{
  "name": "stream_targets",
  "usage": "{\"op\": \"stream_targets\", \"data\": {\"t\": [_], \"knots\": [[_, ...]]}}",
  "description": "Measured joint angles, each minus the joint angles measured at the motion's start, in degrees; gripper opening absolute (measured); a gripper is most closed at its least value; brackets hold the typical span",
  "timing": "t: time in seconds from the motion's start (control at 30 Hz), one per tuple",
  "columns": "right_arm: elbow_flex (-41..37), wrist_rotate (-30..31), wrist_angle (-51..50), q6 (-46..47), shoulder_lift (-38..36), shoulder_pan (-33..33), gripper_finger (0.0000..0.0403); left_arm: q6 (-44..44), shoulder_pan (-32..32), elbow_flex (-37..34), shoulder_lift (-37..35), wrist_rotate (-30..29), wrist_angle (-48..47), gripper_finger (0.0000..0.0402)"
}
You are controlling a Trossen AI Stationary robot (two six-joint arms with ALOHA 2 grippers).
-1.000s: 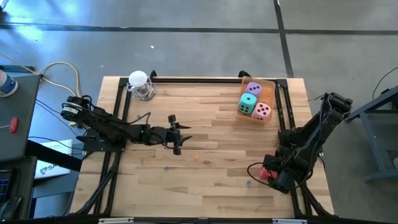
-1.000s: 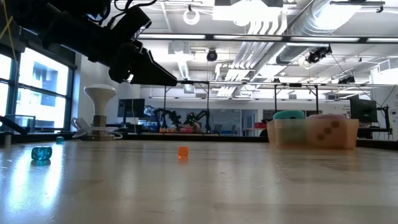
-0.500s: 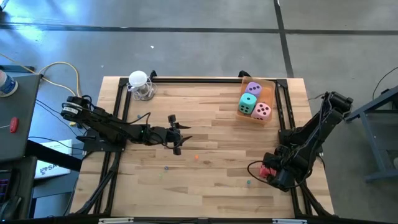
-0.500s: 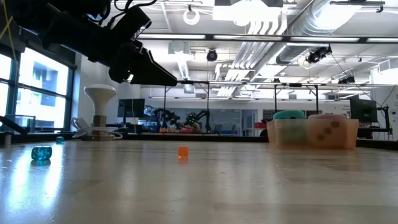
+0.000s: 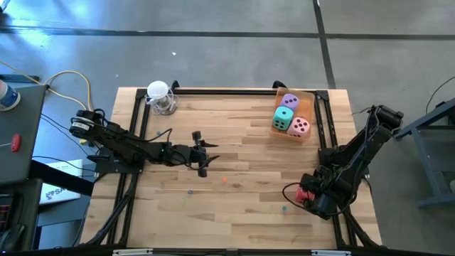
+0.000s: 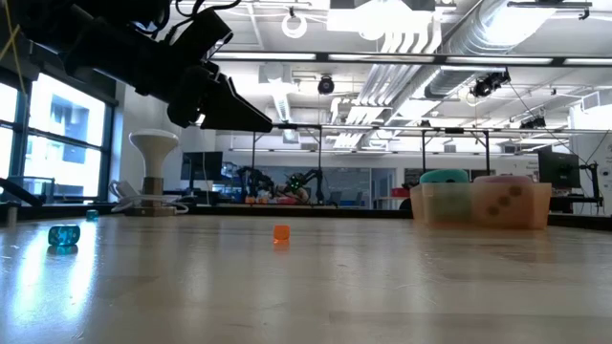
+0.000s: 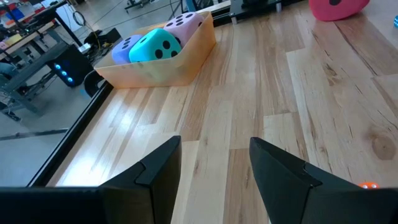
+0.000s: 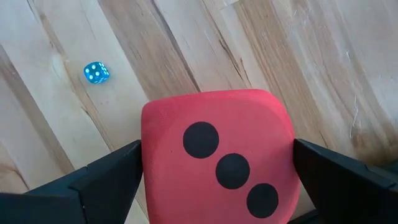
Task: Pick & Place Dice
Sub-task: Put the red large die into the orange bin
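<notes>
Overall, wooden desk [image 5: 242, 171] with a black frame along its edges; wide bare boards across the middle.

Tray [image 5: 293, 132], tan, open-topped, sits at the far right corner against the frame. It holds three dice close together: purple die [image 5: 290, 101] farthest back, green die [image 5: 284, 116] beside it, pink die [image 5: 301, 127] nearest the front, several pips up on the pink one. Low view shows the tray [image 6: 483, 205] semi-clear, dice tops rising above its rim.

Red die [image 8: 217, 155], soft cube, rounded corners, three dark pips in a diagonal line on the face toward the wrist camera. No long axis; faces sit slightly skewed to the board grain. It rests on the desk near the front right edge [image 5: 306, 195], close to the frame rail.

Right hand [image 5: 304, 197] straddles the red die, fingers [image 8: 106, 180] spread wide on either side, not pressing it as far as visible.

Left hand [image 5: 202, 157] hovers above the desk's left-centre, fingers [image 7: 155, 171] apart, nothing between them.

Small blue die [image 8: 95, 73] lies just beside the red one; orange bead [image 6: 280, 233] mid-desk.
</notes>
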Motion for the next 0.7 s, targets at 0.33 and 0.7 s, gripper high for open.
{"op": "stream_targets", "data": {"t": [0.33, 0.7], "knots": [[-5.2, -0.9, 9.0, 4.5, 0.0, -1.0, 0.0392, -2.5, 0.0, 0.0, 0.0, 0.0, 0.0, 0.0182], [-5.6, 8.0, 13.6, 15.7, 0.2, -1.8, 0.0396, -2.6, 0.0, 0.0, 0.0, 0.1, 0.0, 0.0182]]}}
